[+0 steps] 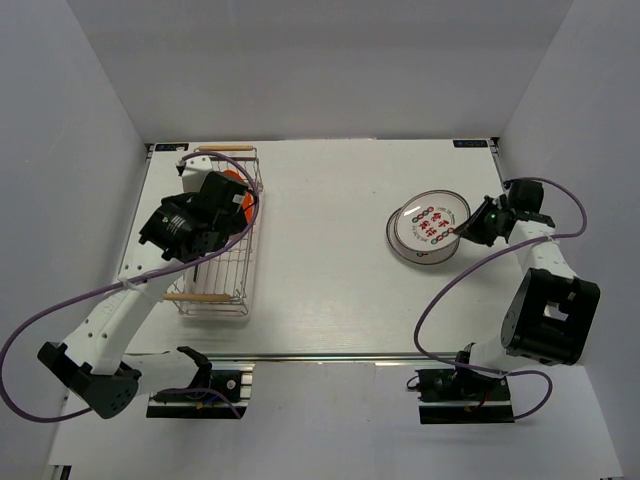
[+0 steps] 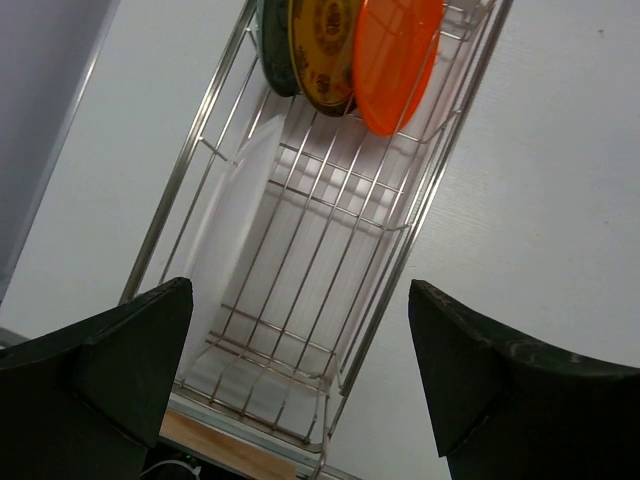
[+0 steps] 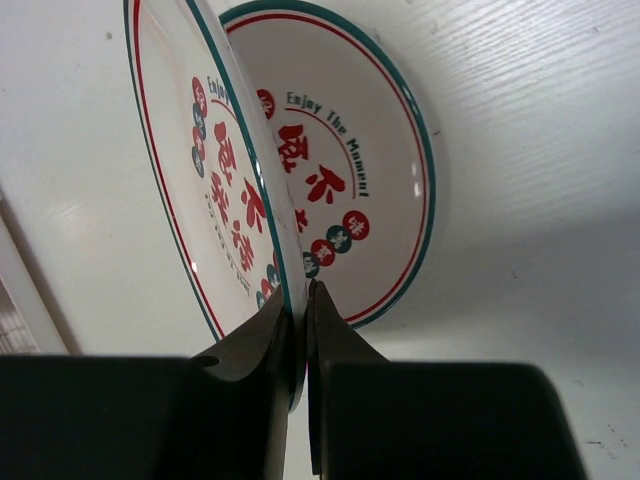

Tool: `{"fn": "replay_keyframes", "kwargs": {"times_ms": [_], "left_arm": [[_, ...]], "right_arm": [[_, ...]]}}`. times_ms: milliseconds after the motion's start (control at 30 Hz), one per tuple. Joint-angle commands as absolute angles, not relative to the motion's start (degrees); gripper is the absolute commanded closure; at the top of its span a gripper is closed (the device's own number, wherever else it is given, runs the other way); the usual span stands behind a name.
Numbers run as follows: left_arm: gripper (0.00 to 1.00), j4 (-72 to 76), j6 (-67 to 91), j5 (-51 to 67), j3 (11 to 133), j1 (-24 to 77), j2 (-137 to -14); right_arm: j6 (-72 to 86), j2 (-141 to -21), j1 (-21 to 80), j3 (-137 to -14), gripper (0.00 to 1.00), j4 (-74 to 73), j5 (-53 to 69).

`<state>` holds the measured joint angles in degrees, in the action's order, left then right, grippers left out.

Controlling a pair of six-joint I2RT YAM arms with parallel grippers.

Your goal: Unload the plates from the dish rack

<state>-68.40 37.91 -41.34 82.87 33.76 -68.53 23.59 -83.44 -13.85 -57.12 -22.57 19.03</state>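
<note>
Setting: A white worktop (image 1: 330, 290) was seen from above, with two robot arms mounted at its near edge.
Rack: The wire rack (image 1: 215, 285) stood at the left of the worktop. Its long side ran away from the arms, and a wooden handle (image 1: 203, 296) crossed its near end.
Plates in rack: Three small plates stood on edge, close together, at the rack's far end. In the left wrist view an orange plate (image 2: 395, 60) came first, then a yellow-brown plate (image 2: 320, 50), then a dark green plate (image 2: 275, 45).
White shape: A pale, plate-like shape (image 2: 235, 230) lay along the rack's left wall; no pattern on it could be made out.
Left end effector: The left end effector (image 2: 300, 300) hung over the bare near part of the rack, jaws spread wide, holding nothing.
Right end effector: The right end effector (image 3: 300, 300) was at the right of the worktop, well apart from the rack. Its jaws were almost closed, pinching a plate's rim.
Held plate: The held plate (image 3: 215, 180) was white with red characters and a green and red rim, and it was tilted up on edge.
Flat plate: A matching flat plate (image 3: 350, 170) lay on the worktop just beneath the held one, reading "Enjoy The Moment". Whether the two touched could not be told.
</note>
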Motion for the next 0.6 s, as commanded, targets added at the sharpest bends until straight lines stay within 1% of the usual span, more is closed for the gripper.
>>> {"fn": "replay_keyframes", "kwargs": {"times_ms": [0,100,267,300,333,400,500,533,567], "left_arm": [[0.02,-72.8,40.4,-45.3,83.6,33.7,-69.1],[0.02,-73.4,40.7,-45.9,83.4,33.7,-69.3],[0.02,-74.8,41.4,-47.0,83.7,33.7,-70.2],[0.02,-75.6,41.4,-46.9,84.0,33.7,-70.5],[0.02,-75.8,41.6,-47.0,84.2,33.7,-70.6],[0.02,-76.1,41.4,-47.1,83.8,33.7,-70.4],[0.02,-76.6,41.7,-47.5,83.5,33.7,-70.4],[0.02,-76.9,42.0,-47.6,83.5,33.7,-70.3],[0.02,-77.3,42.0,-47.7,83.5,33.7,-70.4]], "right_arm": [[24.1,-83.8,-14.2,-57.0,1.0,-20.5,18.6],[24.5,-84.5,-14.2,-56.9,1.0,-20.2,16.4],[25.8,-88.6,-13.9,-57.6,1.0,-19.7,17.8],[25.8,-88.8,-14.0,-57.5,0.98,-19.7,17.8],[25.9,-89.0,-14.0,-57.4,0.9,-19.6,17.8],[25.8,-89.6,-13.8,-57.0,0.77,-19.7,17.8],[25.3,-90.9,-13.7,-57.0,0.69,-20.5,17.8],[25.1,-91.4,-13.9,-57.0,0.63,-20.8,18.1],[24.5,-91.7,-13.7,-57.0,0.6,-21.0,18.3]]}}
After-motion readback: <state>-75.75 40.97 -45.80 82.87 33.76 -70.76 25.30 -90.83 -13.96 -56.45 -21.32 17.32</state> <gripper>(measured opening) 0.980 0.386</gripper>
